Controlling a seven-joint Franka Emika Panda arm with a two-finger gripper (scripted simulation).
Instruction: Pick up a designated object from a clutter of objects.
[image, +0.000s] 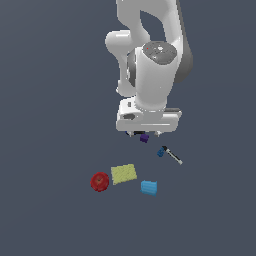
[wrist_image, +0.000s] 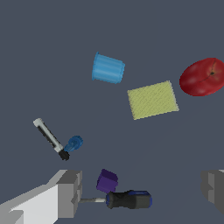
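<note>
In the exterior view, the lower middle of the frame holds a loose row of small things on the dark table (image: 45, 210). Furthest left is a red apple (image: 100, 181), and just beside it toward the right a flat yellow-green pad (image: 123, 173). Next, a little lower, comes a light-blue cup (image: 149, 187). Above these, near the frame's centre, a small purple cube (image: 144, 138) peeks out just under the white arm (image: 152, 65), which fills the upper middle. Right of the cube lies the tiny deep-blue knob (image: 160, 153), close against the dark end of a thin marker (image: 173, 155) that runs down toward the right.

The wrist view shows one of the fingers (wrist_image: 70, 192) at the lower left edge and the other at the lower right edge, spread wide apart with nothing held between them. From left to right in that frame: the thin marker (wrist_image: 50, 139) at mid left, the deep-blue knob (wrist_image: 73, 143) touching or nearly touching its dark tip, then the light-blue cup (wrist_image: 108, 68) higher up. Low in the frame sits the purple cube (wrist_image: 107, 181), with a screwdriver (wrist_image: 127, 200) with a dark and blue handle lying just beside it, between the fingers. Further right are the yellow-green pad (wrist_image: 152, 99) and, at the upper right edge, the red apple (wrist_image: 202, 77).
</note>
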